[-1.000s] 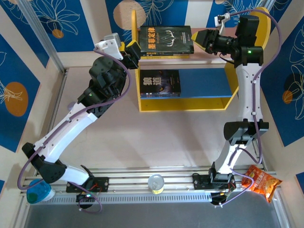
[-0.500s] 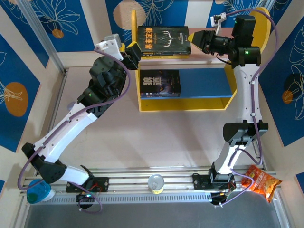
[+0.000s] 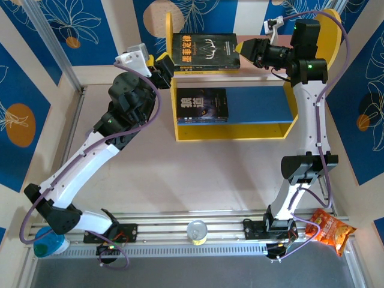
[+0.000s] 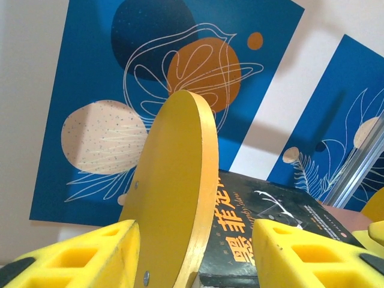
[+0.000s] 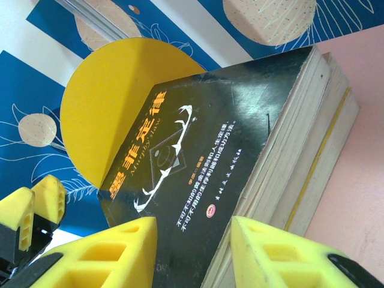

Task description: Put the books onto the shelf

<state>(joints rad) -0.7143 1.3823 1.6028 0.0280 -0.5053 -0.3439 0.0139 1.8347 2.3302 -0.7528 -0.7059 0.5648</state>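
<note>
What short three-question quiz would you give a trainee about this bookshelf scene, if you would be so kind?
1. True or false: a black book lies flat on the blue lower board.
2. What colour is the cover of the top book stacked on the pink upper board? A tan, B black, C yellow.
3. Which gripper has the round-topped yellow side panel between its fingers?
Key: 1 true; 2 B; 3 the left gripper.

The arms are white with black joints, purple cables, yellow gripper pads.
</note>
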